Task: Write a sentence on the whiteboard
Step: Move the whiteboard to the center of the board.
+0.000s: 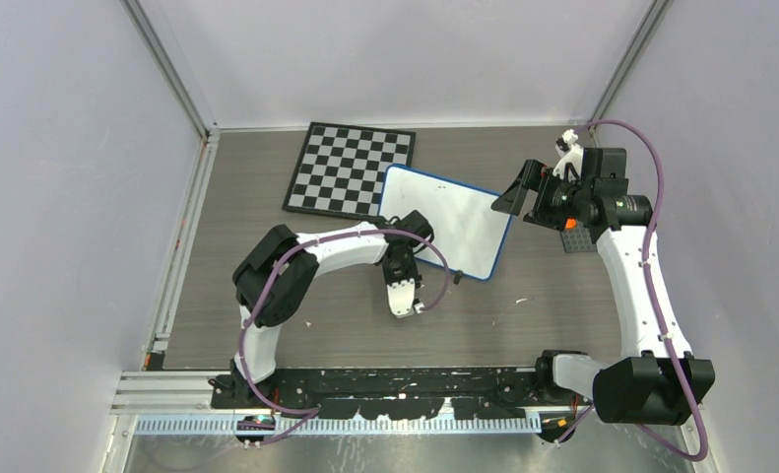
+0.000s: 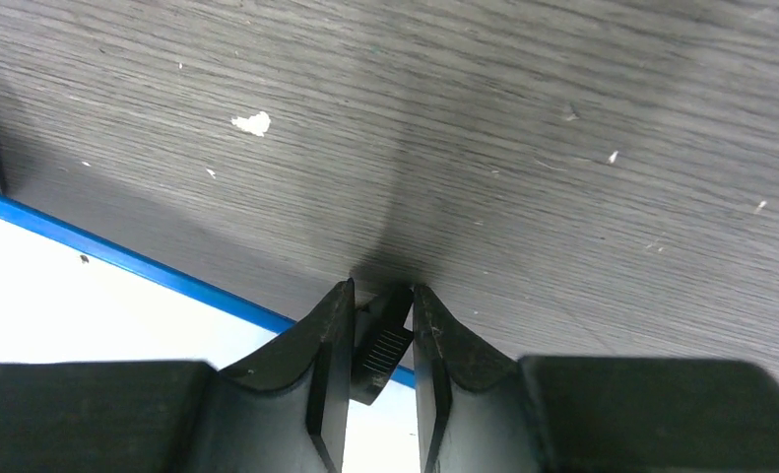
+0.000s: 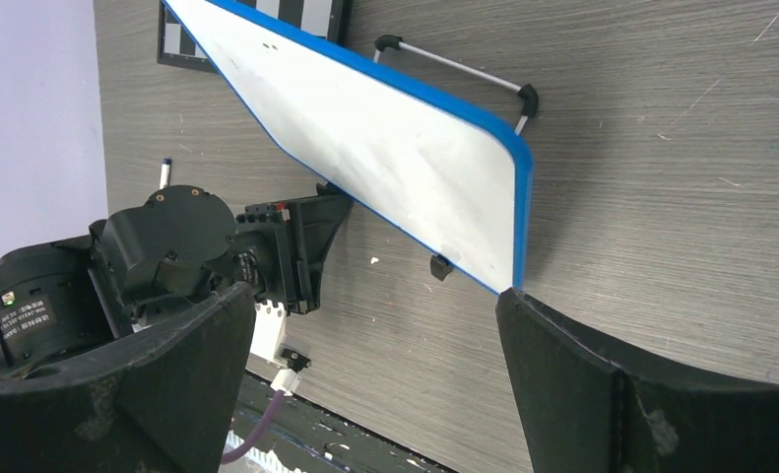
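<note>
Top external, left tool (image 1: 405, 309) narrow around black ribbed piece (image 2: 383, 345), grip unclear, right tool (image 1: 511, 189) wide apart beside whiteboard (image 1: 454, 222) edge

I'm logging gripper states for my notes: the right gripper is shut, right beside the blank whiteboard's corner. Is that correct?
Not quite. The right gripper is open, not shut: the right wrist view shows its jaws standing far apart. The rest holds: it sits right beside the corner of the blank whiteboard.

Grey wood-grain table (image 1: 562, 325) w/ pale lilac walls (image 1: 70, 197) on 3 sides, alu posts (image 1: 168, 69) in back corners, even light
</note>
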`<state>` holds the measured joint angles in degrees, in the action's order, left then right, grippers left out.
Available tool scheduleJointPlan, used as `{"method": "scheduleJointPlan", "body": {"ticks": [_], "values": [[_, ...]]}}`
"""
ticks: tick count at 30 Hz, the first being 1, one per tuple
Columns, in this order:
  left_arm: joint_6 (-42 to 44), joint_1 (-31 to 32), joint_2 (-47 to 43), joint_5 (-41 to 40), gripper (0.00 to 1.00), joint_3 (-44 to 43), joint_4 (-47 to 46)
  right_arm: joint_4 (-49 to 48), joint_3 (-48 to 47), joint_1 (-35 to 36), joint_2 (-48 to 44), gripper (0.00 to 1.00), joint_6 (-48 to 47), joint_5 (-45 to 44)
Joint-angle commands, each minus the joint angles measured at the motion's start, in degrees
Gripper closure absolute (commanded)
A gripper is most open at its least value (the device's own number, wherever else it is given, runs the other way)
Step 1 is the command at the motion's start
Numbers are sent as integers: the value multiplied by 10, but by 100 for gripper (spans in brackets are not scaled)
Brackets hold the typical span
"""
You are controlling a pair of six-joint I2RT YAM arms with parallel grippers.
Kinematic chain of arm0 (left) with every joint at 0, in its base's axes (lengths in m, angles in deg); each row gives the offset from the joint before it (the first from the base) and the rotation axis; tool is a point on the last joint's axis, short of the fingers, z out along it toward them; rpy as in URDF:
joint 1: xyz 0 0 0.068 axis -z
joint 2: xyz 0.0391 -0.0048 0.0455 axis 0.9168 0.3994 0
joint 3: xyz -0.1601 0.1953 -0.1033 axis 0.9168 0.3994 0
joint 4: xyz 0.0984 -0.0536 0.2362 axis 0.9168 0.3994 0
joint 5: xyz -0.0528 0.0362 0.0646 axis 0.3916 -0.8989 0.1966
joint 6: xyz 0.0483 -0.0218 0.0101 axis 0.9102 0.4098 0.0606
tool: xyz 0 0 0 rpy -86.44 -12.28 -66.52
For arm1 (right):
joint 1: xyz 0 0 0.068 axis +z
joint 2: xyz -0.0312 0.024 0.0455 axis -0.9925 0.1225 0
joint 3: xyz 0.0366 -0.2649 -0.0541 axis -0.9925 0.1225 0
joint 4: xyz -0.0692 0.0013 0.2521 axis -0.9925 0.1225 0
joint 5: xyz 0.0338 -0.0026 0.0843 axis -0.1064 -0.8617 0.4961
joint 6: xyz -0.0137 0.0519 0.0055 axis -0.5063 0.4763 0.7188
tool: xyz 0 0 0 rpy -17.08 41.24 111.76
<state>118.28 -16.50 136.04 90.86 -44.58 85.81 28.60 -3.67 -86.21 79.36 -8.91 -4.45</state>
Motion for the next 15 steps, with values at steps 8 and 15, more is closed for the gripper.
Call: {"method": "scheduleJointPlan", "body": {"ticks": [8, 15], "values": [[255, 66, -17, 37, 99, 29, -53, -20, 4, -4, -29, 4, -9, 5], [233, 105, -41, 24, 100, 56, -25, -17, 5, -4, -38, 4, -12, 7]]}}
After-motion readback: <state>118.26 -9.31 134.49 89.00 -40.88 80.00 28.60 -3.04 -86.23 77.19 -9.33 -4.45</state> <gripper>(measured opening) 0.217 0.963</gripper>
